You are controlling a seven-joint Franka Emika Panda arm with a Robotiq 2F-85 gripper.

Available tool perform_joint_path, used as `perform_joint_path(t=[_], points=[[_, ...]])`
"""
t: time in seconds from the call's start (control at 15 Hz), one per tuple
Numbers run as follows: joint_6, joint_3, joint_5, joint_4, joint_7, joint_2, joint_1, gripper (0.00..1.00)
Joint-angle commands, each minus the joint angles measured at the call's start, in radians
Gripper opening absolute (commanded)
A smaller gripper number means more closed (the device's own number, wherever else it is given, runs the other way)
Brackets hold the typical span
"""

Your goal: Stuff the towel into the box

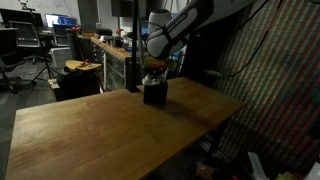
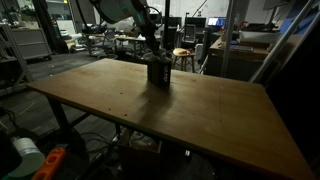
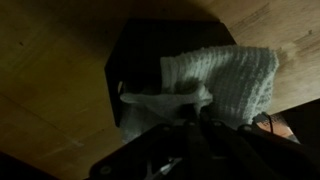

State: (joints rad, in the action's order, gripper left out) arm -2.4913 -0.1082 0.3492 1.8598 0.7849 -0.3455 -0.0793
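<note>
1. Robotiq pincer [image 3: 196, 128] enters the wrist view from the bottom edge as a dark shape. Its fingers are nearly closed, pinching cloth.
2. In both exterior views the pincer [image 1: 153, 69] [image 2: 152, 51] hangs straight above the box [image 1: 154, 94] [image 2: 158, 74], close over its top.
3. The box [image 3: 140, 62] is dark and open-topped, seen from above in the wrist view. It stands on the wooden table [image 3: 50, 60].
4. The towel [image 3: 226, 80], white and knitted-looking, lies over the box's right-hand side in the wrist view. One part of it hangs past the box's edge, over the table.
5. A paler fold of the towel runs inward across the box's opening and ends right at the pincer's fingertips. It is gripped between them.
6. Relative to the pincer, the towel sits just ahead and slightly to the right in the wrist view, directly beneath it.
7. In the exterior views the towel is small but visible at the top of the box.
8. The table [image 1: 100, 125] [image 2: 210, 110] spreads wide around the box, which stands near its far edge in an exterior view.
</note>
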Motion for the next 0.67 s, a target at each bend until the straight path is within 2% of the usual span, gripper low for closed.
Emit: perform_joint_path(t=[0.0, 0.6], points=[[-0.003, -0.039, 0.018, -0.048, 0.023, -0.086, -0.023, 0.01], [0.01, -0.075, 0.015, -0.071, 0.015, -0.157, -0.042, 0.01]])
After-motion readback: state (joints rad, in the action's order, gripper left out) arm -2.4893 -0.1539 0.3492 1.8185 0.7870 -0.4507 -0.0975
